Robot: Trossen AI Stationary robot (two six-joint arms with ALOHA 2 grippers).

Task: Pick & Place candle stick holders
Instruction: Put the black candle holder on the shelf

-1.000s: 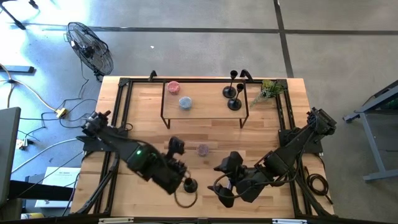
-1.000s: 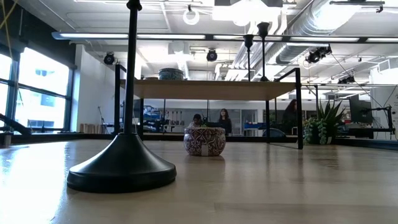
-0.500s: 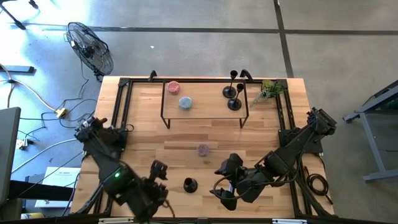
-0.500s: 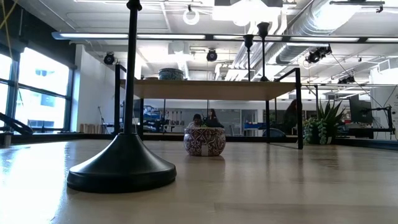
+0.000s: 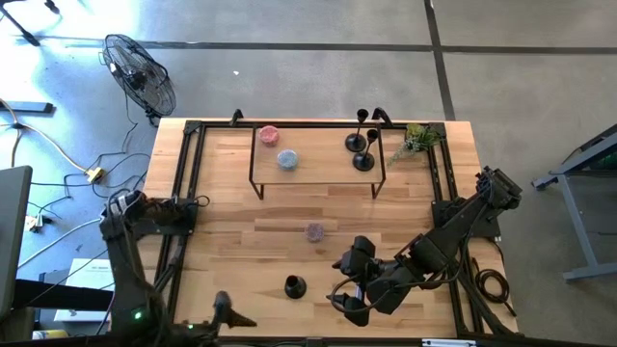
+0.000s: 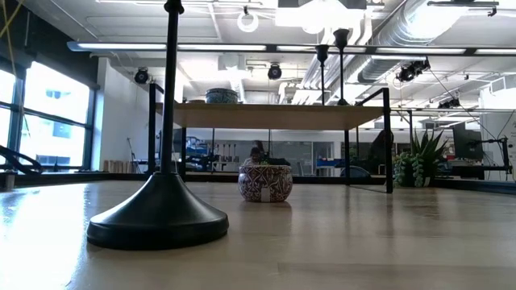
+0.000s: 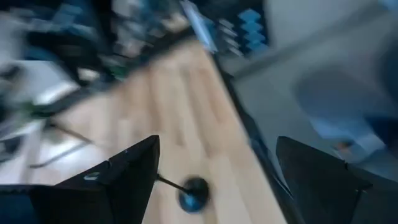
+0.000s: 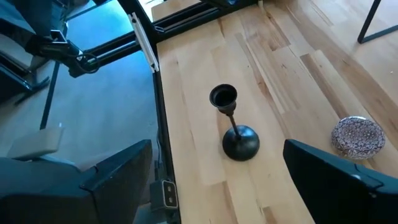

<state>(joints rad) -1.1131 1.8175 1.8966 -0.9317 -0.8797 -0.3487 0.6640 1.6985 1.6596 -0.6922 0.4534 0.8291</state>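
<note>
One black candle stick holder [image 5: 294, 286] stands upright on its round base on the wooden table, near the front edge; the low view shows it [image 6: 158, 216] close up and the right wrist view shows it [image 8: 234, 132] from above. Two more holders [image 5: 362, 151] stand on the raised shelf [image 5: 318, 164] at the back. My left gripper [image 5: 231, 310] is open at the table's near edge, left of the lone holder [image 7: 193, 194]. My right gripper [image 5: 335, 280] is open just right of that holder, touching nothing.
A small patterned jar [image 5: 315, 231] sits mid-table behind the holder. On the shelf lie a pink dish [image 5: 268, 135] and a blue one [image 5: 287, 159]. A potted plant [image 5: 416, 141] stands at the back right. Black frame rails [image 5: 183, 183] run along the table's sides.
My left gripper has swung away from the lone holder toward the table's near left corner, staying open and turning as it went. The holder stays upright where it stood.
</note>
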